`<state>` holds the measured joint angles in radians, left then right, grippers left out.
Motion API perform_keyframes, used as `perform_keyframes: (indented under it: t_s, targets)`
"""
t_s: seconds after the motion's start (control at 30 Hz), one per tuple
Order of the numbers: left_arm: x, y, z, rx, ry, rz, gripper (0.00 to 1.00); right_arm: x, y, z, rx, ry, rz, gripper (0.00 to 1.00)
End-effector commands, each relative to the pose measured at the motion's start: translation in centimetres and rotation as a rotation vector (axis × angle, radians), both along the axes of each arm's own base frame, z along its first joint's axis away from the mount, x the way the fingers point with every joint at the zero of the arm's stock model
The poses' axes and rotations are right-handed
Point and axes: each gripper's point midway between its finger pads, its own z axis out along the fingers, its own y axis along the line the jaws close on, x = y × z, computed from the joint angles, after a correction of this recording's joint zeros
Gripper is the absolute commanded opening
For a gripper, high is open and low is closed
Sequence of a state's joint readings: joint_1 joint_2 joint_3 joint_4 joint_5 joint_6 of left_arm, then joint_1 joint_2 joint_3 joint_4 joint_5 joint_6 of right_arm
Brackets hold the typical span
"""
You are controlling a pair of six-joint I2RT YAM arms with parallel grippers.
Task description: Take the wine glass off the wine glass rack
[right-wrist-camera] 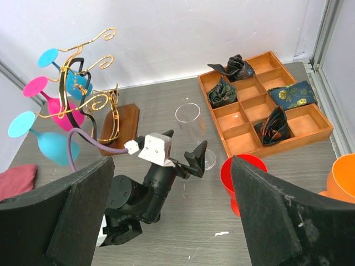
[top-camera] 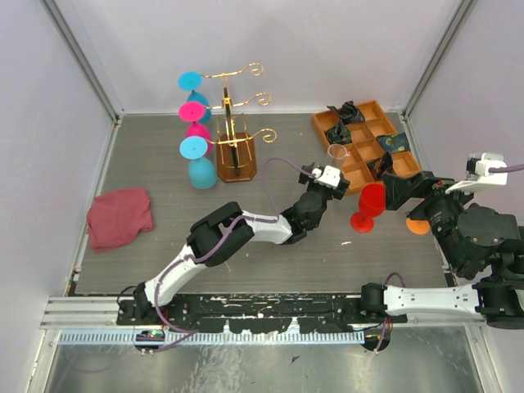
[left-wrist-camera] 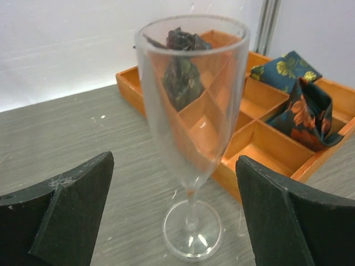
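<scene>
The wine glass rack (top-camera: 236,155), gold wire on a brown base, stands at the back with several blue and pink glasses (top-camera: 194,147) hanging on its left arms; it also shows in the right wrist view (right-wrist-camera: 89,94). A clear flute glass (top-camera: 338,154) stands upright on the table beside the tray. My left gripper (top-camera: 332,176) is open, its fingers on either side of the flute (left-wrist-camera: 191,111) without touching it. My right gripper (top-camera: 401,192) is open and empty, above a red glass (top-camera: 370,205) that stands on the table.
An orange-brown compartmented tray (top-camera: 385,110) with folded dark cloths sits at the back right. An orange cup (top-camera: 419,225) is by the right arm. A red cloth (top-camera: 119,217) lies at the left. Walls close in on three sides.
</scene>
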<state>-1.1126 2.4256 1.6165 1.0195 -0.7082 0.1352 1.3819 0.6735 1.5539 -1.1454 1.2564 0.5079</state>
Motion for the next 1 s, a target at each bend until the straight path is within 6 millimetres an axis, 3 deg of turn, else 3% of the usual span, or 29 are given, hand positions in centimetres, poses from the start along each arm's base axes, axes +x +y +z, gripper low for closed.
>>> perform_keyframes:
  t_s: [0.0,0.13,0.23,0.37,0.4,0.53,0.6,0.67,0.77,0.87,0.97]
  targets:
    - [-1.7,2.2,5.6,-0.094,-0.072,0.05,0.98,0.3,0.7,0.0,0.014,-0.001,-0.022,0.9]
    - [-4.4,3.3,8.2,-0.053,-0.112,0.032,0.98,0.6,2.2,-0.1,-0.03,0.004,-0.032,0.9]
    - [-7.1,5.5,9.5,-0.052,-0.08,0.038,0.98,0.9,4.5,0.3,-0.048,0.01,-0.017,0.9]
    - [-10.4,8.9,13.5,-0.005,0.058,0.047,0.98,1.2,9.4,1.6,-0.028,0.017,0.065,0.86]
    - [-11.0,10.3,11.7,0.147,0.172,0.05,0.98,1.1,10.9,2.1,-0.01,0.023,0.109,0.85]
    - [-12.2,16.5,12.9,0.106,0.456,0.085,0.98,1.6,17.7,4.9,0.004,0.035,0.286,0.81]
    - [-12.4,20.1,14.6,0.031,0.484,0.115,0.98,4.1,20.7,4.7,0.045,0.099,0.408,0.79]
    - [-11.5,24.3,16.2,-0.055,0.521,0.159,0.98,8.4,21.6,3.2,0.103,0.175,0.458,0.74]
    - [-10.1,30.1,18.8,-0.139,0.566,0.219,0.98,12.5,23.6,1.1,0.164,0.246,0.521,0.71]
    - [-7.9,34.3,19.0,-0.122,0.62,0.295,0.95,15.6,25.5,0.4,0.171,0.255,0.53,0.7]
    - [-5.7,37.9,18.1,-0.126,0.693,0.395,0.86,17.0,26.9,0.5,0.187,0.248,0.549,0.7]
